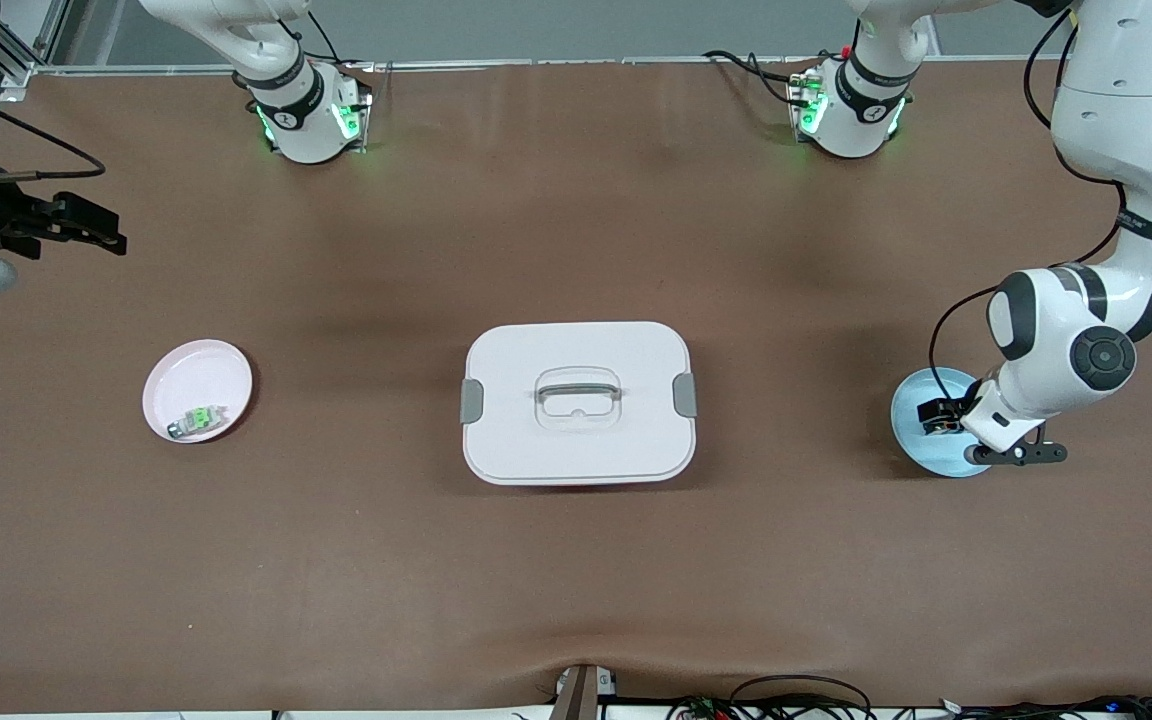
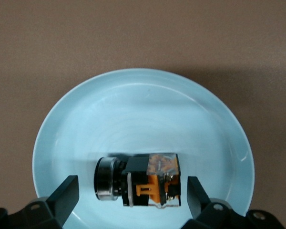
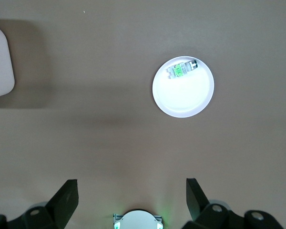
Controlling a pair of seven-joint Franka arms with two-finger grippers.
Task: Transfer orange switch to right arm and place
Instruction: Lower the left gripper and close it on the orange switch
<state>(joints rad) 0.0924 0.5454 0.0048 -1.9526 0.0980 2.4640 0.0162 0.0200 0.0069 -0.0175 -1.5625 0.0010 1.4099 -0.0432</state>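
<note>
The orange switch (image 1: 939, 414) (image 2: 148, 180), a tiny black block with an orange band and a round black cap, lies on its side in a light blue plate (image 1: 921, 452) (image 2: 143, 114) at the left arm's end of the table. My left gripper (image 1: 948, 418) (image 2: 132, 193) is low over that plate and open. Its fingers (image 2: 66, 196) stand on either side of the switch with gaps, touching nothing. The right arm holds its gripper (image 1: 101, 228) (image 3: 132, 195) open and empty, high over the table's other end.
A white lidded box (image 1: 536, 350) (image 3: 0, 62) with a handle sits mid-table. A pink plate (image 1: 198, 375) (image 3: 183, 98) toward the right arm's end holds a tiny green-and-silver part (image 1: 198, 420) (image 3: 182, 69). Cables run along the table edge nearest the front camera.
</note>
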